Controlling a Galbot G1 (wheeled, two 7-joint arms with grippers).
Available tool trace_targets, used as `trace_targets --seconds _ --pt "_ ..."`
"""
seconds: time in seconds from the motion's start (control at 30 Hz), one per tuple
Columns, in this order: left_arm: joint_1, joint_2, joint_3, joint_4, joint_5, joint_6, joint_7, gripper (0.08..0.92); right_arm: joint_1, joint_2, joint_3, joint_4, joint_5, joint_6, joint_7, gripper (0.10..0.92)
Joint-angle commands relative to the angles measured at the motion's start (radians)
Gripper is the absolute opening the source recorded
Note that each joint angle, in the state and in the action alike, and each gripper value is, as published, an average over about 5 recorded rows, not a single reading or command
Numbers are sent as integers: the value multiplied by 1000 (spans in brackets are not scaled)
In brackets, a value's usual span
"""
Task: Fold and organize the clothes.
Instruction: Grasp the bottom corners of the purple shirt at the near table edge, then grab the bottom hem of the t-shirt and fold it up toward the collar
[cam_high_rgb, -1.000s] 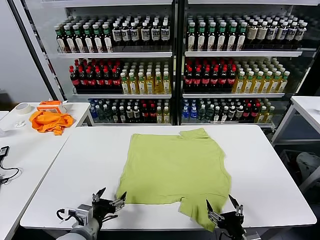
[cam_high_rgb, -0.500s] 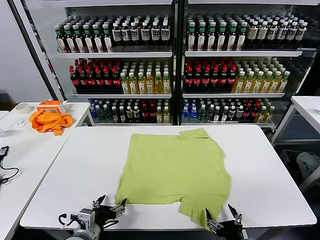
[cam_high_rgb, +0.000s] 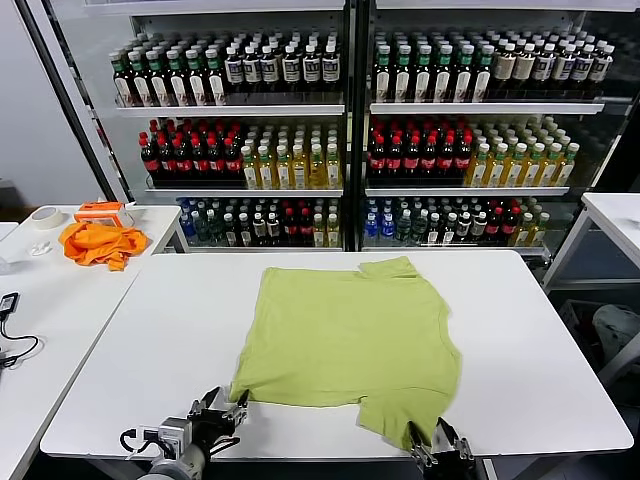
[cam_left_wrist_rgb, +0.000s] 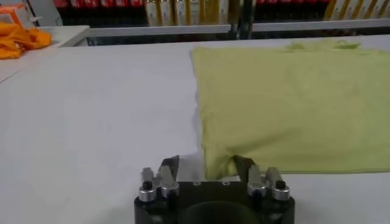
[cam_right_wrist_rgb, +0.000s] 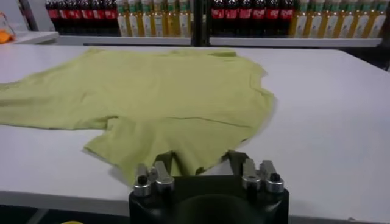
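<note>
A: Start at the fingers. On the left gripper (cam_left_wrist_rgb: 206, 173) the two fingers stand partly apart with the near corner of the shirt (cam_left_wrist_rgb: 292, 103) bunched up between them. They straddle the cloth, but I can't tell whether they pinch it.

B: And the right gripper (cam_right_wrist_rgb: 202, 164)?

A: Much the same. Its fingers are spread to either side of the near sleeve edge, cloth lying between them, touching or nearly so. No firm clamp that I can vouch for.

B: So which step?

A: I'd judge it the first grasp, both arms taking hold of the near edge before any fold is made. The shirt (cam_high_rgb: 345, 340) lies flat in the middle of the table (cam_high_rgb: 150, 340), far sleeve tucked toward the shelves, near sleeve hanging close to the front edge.

B: What does the next move call for?

A: Both grips must be sure of the fabric, then both ends should rise evenly and carry the edge away from the robot. If one side slips, the fold will skew.

B: What do the views give each other?

A: The head view shows the whole layout, the left gripper (cam_high_rgb: 215, 420) at the shirt's corner and the right gripper (cam_high_rgb: 435, 445) at the front edge, plus an orange garment (cam_high_rgb: 98, 243) on the side table. It hides the fingertips' contact. The wrist views show cloth between the fingers.
</note>
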Motion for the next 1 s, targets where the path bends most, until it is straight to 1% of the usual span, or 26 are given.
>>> trace_targets --seconds 0.03,0.27,0.33,0.43,0.63,0.87,1.0 --pt "3 -4 15 0 4 1 1 414 1 2 -6 -5 29 1 1 321" --pt "-4 -4 5 -1 -25 -12 15 214 6 -14 34 8 26 27 -43 135" --pt "-7 1 -3 -5 -42 -16 16 156 6 -22 57 28 24 29 -58 111" --pt "-7 14 -28 -34 -73 -19 20 98 7 -35 90 60 22 26 -72 105" --pt "16 44 -66 -95 -106 -18 21 84 -24 -50 107 116 26 9 -87 105" --pt "122 51 -109 -196 -99 -23 19 84 -161 -69 132 198 19 -8 -90 105" --pt "185 55 -126 -229 -83 -26 15 84 -218 -71 134 228 2 -11 -93 105"
